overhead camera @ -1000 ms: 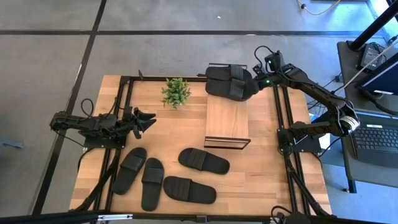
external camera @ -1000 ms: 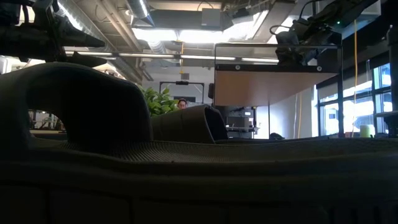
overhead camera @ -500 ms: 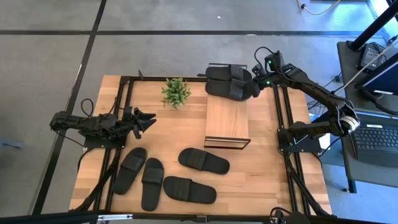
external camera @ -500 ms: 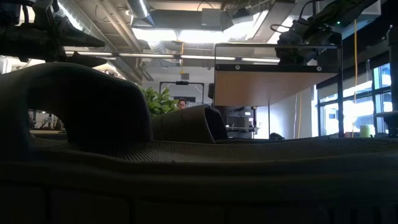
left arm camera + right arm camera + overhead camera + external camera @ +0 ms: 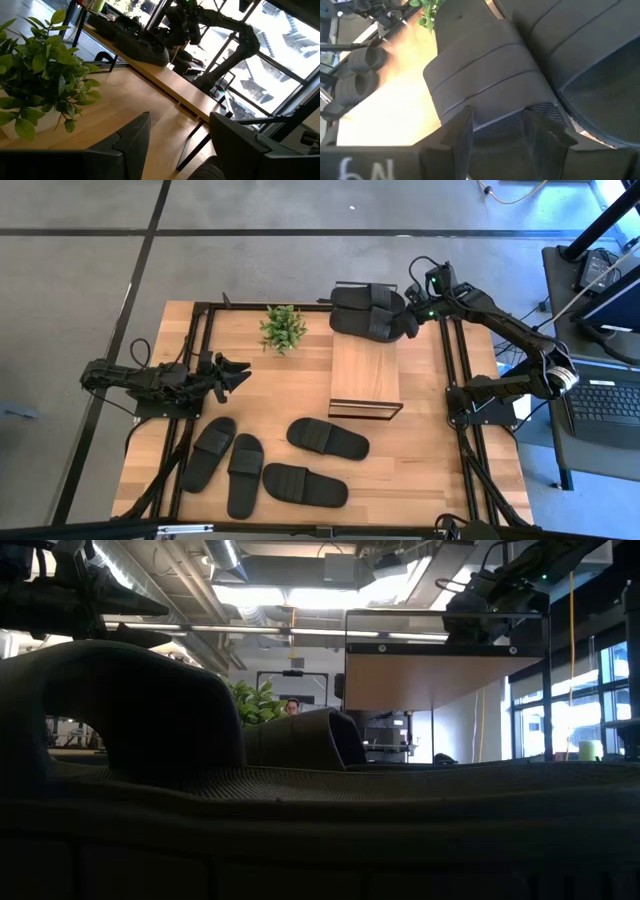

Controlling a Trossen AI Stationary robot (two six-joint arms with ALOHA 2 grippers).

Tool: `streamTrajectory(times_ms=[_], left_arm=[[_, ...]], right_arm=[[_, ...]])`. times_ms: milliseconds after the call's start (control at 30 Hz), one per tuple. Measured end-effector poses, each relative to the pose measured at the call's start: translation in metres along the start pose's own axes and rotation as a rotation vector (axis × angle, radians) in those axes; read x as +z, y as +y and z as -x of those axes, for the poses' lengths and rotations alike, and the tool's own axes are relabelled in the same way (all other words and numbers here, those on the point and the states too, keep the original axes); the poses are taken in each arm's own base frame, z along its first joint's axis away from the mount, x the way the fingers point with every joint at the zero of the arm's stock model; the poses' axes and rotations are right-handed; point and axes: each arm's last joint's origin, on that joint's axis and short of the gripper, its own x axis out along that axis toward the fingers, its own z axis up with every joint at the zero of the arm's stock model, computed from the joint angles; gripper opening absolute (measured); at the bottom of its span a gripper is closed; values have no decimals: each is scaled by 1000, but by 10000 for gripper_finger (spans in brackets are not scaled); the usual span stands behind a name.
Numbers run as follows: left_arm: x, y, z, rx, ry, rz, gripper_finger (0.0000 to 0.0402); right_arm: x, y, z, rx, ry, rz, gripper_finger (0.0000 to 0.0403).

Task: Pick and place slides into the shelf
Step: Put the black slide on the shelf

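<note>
Right gripper (image 5: 404,321) at the shelf's (image 5: 365,375) far end, fingers parted beside two slides (image 5: 365,311) resting there. Left gripper (image 5: 238,372) spread, waiting near the plant (image 5: 283,328)

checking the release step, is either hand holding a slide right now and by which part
Cannot be told for the right hand: its fingers straddle a shelf-top slide at the strap end. The left hand is open and empty.
</note>
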Motion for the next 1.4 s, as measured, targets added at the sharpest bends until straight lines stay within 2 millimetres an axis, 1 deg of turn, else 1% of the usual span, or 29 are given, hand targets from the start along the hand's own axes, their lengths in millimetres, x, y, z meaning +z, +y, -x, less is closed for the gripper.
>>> streamTrajectory(times_ms=[200,300,467,767,1033,1133,1267,1333,1400], left_arm=[[0,0,0,0,0,0,195],[0,0,0,0,0,0,195],[0,0,0,0,0,0,195],[0,0,0,1,0,0,195],[0,0,0,0,0,0,195],[0,0,0,0,0,0,195],[0,0,0,0,0,-1,195],[0,0,0,0,0,-1,195],[0,0,0,0,0,-2,195]], right_arm=[[-3,0,0,-3,25,57,167],[-5,-1,0,-37,52,75,167],[-5,-1,0,-48,54,68,167],[-5,5,-4,-33,62,74,167],[-4,6,-4,-29,63,161,167],[1,9,1,-27,68,210,167],[15,16,11,-39,48,255,167],[22,19,17,-72,44,287,167],[24,21,22,-110,74,322,167]])
